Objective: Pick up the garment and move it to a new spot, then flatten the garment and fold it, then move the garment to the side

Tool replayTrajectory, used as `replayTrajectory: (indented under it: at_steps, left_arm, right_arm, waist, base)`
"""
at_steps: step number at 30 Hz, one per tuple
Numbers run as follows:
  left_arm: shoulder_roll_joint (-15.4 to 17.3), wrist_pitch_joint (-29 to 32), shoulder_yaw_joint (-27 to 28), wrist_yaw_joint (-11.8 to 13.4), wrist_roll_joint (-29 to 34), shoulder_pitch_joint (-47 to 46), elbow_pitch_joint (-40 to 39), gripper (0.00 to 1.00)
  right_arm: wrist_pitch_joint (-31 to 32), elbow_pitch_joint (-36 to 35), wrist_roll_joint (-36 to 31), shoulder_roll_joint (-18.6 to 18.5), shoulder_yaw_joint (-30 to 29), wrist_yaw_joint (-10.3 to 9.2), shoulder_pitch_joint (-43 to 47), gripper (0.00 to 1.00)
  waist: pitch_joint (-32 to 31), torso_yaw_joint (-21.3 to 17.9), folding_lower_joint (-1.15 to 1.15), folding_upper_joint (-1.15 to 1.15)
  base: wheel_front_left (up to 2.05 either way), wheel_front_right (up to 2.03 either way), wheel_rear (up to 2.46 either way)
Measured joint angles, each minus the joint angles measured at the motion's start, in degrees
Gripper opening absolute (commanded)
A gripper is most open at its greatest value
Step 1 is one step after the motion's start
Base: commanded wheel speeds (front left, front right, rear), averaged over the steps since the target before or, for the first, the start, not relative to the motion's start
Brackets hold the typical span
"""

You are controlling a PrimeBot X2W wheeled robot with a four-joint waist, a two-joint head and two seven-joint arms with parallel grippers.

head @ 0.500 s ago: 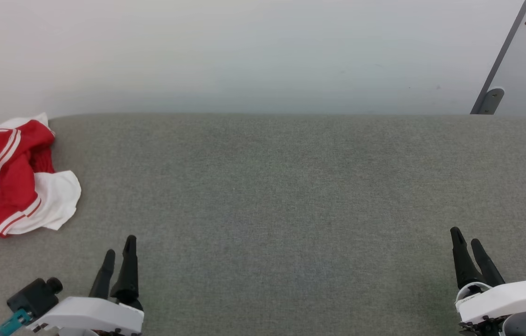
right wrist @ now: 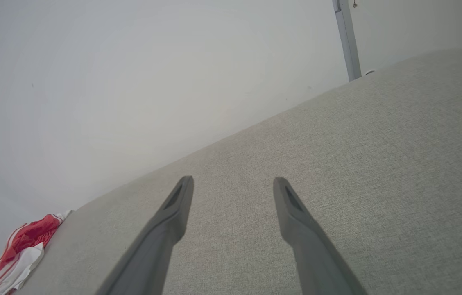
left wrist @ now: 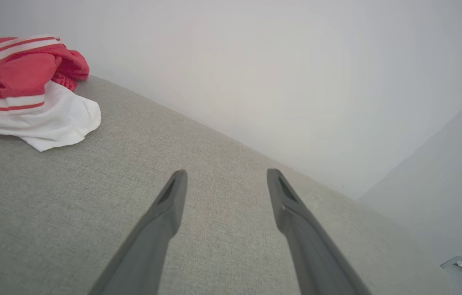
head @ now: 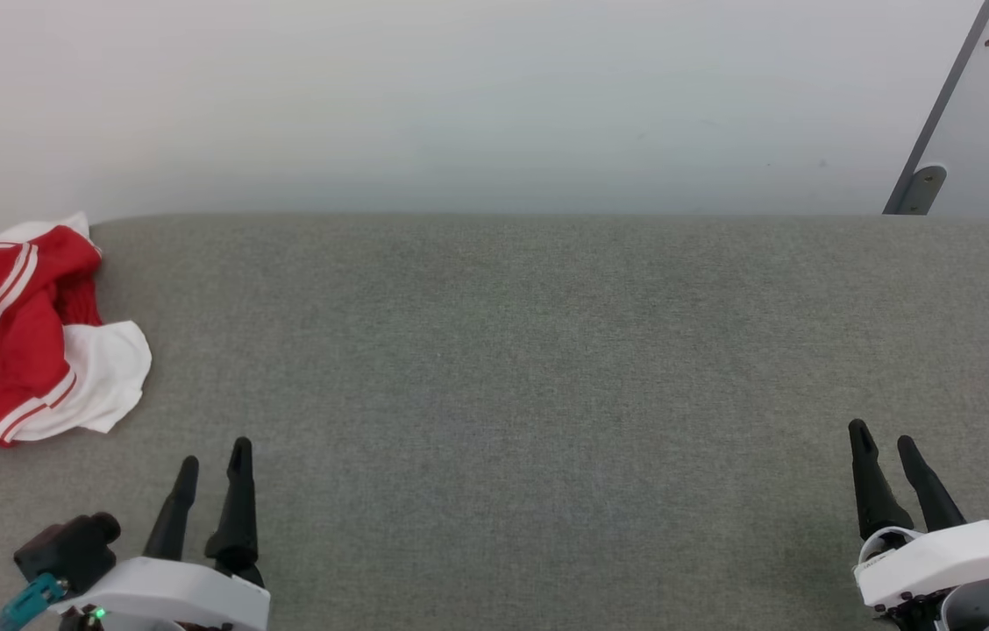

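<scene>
As we look down from the head, a grey woven surface (head: 494, 394) runs wide under a plain pale wall (head: 459, 105). The garment (head: 12, 342), a crumpled red heap with white stripes and a soft white sleeve, lies at the far left, beyond our left gripper (head: 215, 452), whose jaws stand apart and empty. Along the left wrist, the garment sits upper left, clear of the parted tips. Along the right wrist, our right gripper (right wrist: 233, 179), spread and empty, is well apart from the garment.
</scene>
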Motion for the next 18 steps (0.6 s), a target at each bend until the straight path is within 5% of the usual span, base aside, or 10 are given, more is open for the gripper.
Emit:
replayTrajectory:
  at_steps: [18]
  left_arm:
    - [1.02, -2.54, 0.03, -2.32, 11.9, 0.09, -0.29, 1.0]
  right_arm:
    - [-1.56, -1.02, -9.13, -0.71, -0.08, 0.0, -0.14, 1.0]
  waist:
    - [-0.04, 0.04, 0.0, 0.0]
  base:
    - [0.0, 0.0, 0.0]
